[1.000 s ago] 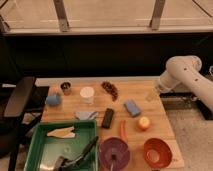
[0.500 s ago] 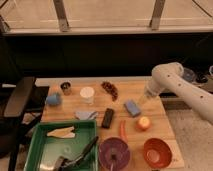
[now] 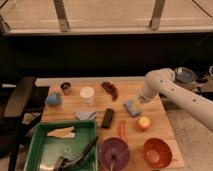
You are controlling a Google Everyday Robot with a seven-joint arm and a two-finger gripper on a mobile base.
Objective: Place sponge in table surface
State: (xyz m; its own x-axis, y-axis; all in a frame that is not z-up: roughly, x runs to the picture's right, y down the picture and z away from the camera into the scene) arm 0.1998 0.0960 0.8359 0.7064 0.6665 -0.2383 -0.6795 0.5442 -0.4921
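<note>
A blue sponge (image 3: 131, 107) lies on the wooden table (image 3: 160, 117), right of the middle. My white arm reaches in from the right, and my gripper (image 3: 140, 100) is at its lower end, just above and to the right of the sponge, touching it or nearly so. The gripper's tip is in view.
Near the sponge are a black block (image 3: 107, 118), a red carrot-like piece (image 3: 123, 131), a small orange fruit (image 3: 144, 122) and dark grapes (image 3: 110, 89). A white cup (image 3: 87, 94), a metal cup (image 3: 65, 88), a purple bowl (image 3: 114, 153), a red bowl (image 3: 157, 152) and a green tray (image 3: 35, 145) also stand here.
My arm has swung left and down from the table's right edge, bringing the gripper next to the blue sponge. The objects on the table have not moved.
</note>
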